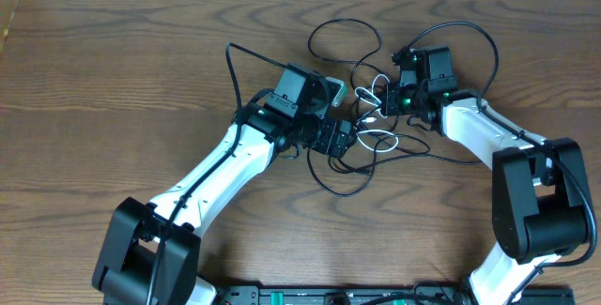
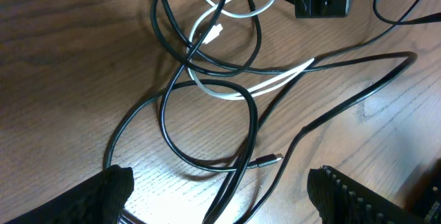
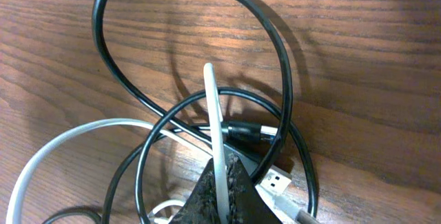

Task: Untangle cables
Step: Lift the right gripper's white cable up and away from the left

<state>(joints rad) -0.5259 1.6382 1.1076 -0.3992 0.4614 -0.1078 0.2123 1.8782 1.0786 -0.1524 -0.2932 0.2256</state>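
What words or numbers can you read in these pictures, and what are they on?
No text can be read in any view.
The white cable, the black cables and the wooden table carry no words or numbers.
The USB plug shows no readable mark.

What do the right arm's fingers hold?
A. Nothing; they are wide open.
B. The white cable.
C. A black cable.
B: in the right wrist view, the white cable comes up from between the closed fingers, which pinch it.
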